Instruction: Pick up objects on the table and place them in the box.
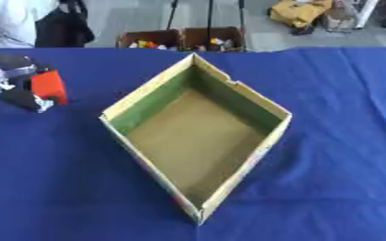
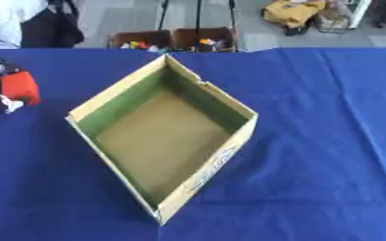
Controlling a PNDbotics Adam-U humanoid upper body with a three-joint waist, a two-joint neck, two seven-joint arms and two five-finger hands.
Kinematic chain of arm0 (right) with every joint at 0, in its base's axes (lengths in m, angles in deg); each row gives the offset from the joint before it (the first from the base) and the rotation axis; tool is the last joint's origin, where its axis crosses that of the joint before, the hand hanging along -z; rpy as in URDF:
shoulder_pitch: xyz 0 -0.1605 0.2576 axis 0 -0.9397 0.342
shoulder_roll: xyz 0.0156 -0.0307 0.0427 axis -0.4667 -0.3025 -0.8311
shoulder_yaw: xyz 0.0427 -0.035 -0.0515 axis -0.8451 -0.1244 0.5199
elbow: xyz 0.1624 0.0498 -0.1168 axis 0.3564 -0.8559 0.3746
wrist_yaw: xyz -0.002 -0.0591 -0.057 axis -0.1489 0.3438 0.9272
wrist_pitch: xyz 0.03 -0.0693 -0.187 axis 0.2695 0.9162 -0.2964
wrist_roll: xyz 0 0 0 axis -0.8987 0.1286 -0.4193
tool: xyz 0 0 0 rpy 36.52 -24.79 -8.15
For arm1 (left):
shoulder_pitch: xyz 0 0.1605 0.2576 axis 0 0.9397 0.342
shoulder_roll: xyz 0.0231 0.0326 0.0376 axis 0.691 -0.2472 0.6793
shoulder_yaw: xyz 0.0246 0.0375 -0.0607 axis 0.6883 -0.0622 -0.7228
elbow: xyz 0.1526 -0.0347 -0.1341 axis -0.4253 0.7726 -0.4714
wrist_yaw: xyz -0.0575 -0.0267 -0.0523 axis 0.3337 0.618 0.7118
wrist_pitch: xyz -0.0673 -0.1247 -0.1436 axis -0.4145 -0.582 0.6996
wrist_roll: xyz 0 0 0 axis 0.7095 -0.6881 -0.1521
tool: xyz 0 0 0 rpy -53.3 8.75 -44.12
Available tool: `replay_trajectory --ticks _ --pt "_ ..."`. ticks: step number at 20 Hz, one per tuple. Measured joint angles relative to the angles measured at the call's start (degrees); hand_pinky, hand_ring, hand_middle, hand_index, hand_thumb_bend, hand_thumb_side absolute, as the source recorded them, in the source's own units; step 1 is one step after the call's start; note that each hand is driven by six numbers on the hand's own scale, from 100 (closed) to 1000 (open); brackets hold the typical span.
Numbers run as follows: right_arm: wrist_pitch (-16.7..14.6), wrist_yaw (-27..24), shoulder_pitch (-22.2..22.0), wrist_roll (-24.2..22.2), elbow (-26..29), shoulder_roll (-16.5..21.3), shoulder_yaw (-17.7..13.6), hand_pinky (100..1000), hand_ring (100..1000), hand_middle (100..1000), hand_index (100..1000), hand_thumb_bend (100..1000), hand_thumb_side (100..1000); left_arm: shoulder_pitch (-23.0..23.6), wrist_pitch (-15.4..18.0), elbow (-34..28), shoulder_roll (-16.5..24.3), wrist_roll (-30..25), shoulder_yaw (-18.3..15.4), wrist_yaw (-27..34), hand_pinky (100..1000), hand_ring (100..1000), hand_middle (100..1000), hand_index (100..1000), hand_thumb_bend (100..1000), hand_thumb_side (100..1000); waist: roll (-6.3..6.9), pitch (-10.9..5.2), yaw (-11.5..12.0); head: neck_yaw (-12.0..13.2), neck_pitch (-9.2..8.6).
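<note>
Cardboard box (image 1: 272,141) holding nothing, left hand (image 1: 15,80) gripping red object (image 1: 50,86)

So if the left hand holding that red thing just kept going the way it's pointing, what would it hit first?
The left hand, curled round the red object, seems to point toward the open box. Its far-left wall would likely come first, though depth is unclear and the hand may be above the rim.

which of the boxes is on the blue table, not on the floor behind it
The large open cardboard box, empty with green inner walls, sits on the blue tablecloth. The two smaller brown boxes stand on the floor beyond the far edge.
</note>
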Motion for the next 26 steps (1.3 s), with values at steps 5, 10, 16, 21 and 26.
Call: replay_trajectory --ticks 5,10,16,21,26 --pt "0.0 0.0 -0.2 0.1 0.0 -0.1 0.0 778 749 799 807 100 749 0.0 0.2 -6.0 0.4 0.0 0.3 3.7 385 507 416 536 100 404 0.0 -0.95 0.3 -0.8 0.76" --pt "0.0 0.0 -0.5 0.2 0.0 -0.1 0.0 778 750 800 808 100 751 -0.3 0.8 -12.6 0.9 0.9 0.9 7.2 372 491 403 531 100 390 0.0 -1.71 0.5 -1.7 1.4" --pt "0.0 0.0 -0.5 0.1 0.0 -0.1 0.0 779 750 800 808 100 752 -1.7 0.0 -21.3 0.3 1.5 3.5 10.3 361 481 392 519 100 381 0.0 -2.25 0.4 -2.4 1.42" --pt "0.0 -0.1 -0.5 0.1 0.0 -0.3 0.0 779 750 800 808 100 751 -3.0 -3.5 -28.2 -2.7 0.5 6.0 12.2 355 479 393 515 100 381 0.23 -2.62 0.1 -2.7 1.42" --pt "-0.2 -0.3 -0.5 -0.1 0.0 -0.5 0.1 780 750 800 809 100 749 -4.2 -7.1 -31.4 -7.3 -1.9 9.6 13.4 347 474 388 511 100 385 0.3 -2.65 -0.4 -2.6 1.4"
